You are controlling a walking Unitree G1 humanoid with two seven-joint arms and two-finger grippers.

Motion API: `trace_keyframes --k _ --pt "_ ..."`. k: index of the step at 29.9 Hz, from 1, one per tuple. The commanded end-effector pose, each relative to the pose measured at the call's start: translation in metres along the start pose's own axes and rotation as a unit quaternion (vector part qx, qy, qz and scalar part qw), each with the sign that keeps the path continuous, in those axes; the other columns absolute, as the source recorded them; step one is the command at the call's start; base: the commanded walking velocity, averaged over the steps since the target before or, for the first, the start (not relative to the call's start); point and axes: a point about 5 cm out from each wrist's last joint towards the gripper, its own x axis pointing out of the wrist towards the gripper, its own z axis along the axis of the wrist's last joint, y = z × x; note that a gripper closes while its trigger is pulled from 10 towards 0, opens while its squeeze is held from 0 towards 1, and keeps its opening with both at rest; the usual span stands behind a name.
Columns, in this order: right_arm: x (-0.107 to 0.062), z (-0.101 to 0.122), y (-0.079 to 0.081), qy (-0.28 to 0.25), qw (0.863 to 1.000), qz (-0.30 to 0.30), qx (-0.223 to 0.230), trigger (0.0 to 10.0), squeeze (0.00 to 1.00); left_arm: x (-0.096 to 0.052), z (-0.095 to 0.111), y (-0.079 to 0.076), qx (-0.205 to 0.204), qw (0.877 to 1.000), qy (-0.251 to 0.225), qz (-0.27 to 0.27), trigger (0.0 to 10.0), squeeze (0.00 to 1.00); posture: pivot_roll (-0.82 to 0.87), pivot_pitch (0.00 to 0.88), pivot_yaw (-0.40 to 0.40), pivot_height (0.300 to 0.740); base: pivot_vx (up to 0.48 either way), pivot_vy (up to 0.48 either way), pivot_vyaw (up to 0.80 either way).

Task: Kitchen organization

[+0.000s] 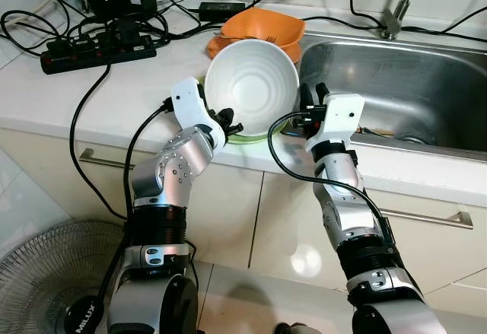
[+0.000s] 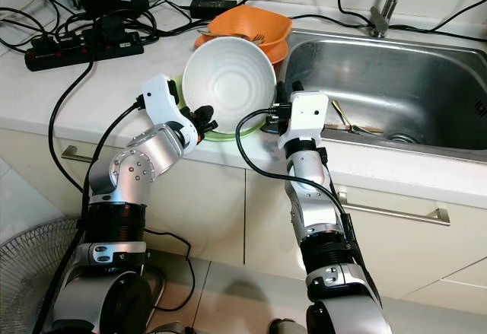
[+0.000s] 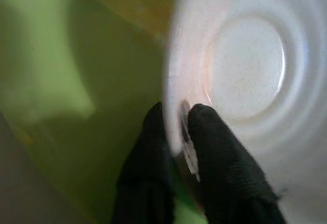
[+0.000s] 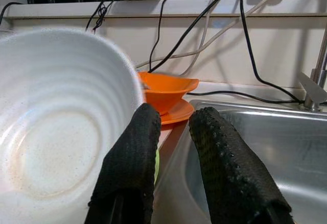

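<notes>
L gripper (image 1: 228,123), centre of frame: fingers (image 3: 214,157) nearly shut, pinching the rim of the white bowl (image 1: 251,84), one finger inside, one outside. Bowl tilted up on edge, mouth facing the camera, nothing in it. It sits above a green plate (image 1: 251,138) at the counter (image 1: 46,98) edge, just left of the sink (image 1: 396,83).

R gripper (image 4: 171,132), at the bowl's right side by the sink's left rim: fingers (image 4: 225,168) a narrow gap apart, nothing between them. One finger is close beside the bowl's rim; touching or not, can't tell.

Behind the bowl, upper centre: 1 orange bowl (image 1: 262,26) on 1 orange plate (image 2: 209,42); something thin lies in the orange bowl, too small to tell. Sink holds what look like chopsticks (image 2: 346,117) near the drain, lower left of the basin. Tap (image 1: 396,11) at upper right.

Upper left: 1 black power strip (image 1: 95,49) w/ plugs and tangled cables. Fan (image 1: 46,265) on the floor, lower left.

Count: 2 bowls, 2 plates.
</notes>
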Motion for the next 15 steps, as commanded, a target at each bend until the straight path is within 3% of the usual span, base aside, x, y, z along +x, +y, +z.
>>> trace_keyframes --k 1,15 --pt "0.001 0.0 0.001 0.002 1.0 0.004 0.002 10.0 0.0 -0.001 0.0 0.0 -0.001 1.0 -0.004 0.004 0.0 0.0 0.02 0.026 0.022 0.732 0.0 0.0 0.0" --pt "0.001 0.001 -0.003 -0.001 1.0 -0.009 0.005 10.0 0.0 -0.008 0.028 -0.016 -0.047 0.993 -0.104 -0.041 0.0 0.0 0.02 0.032 0.019 0.732 0.0 0.0 0.0"
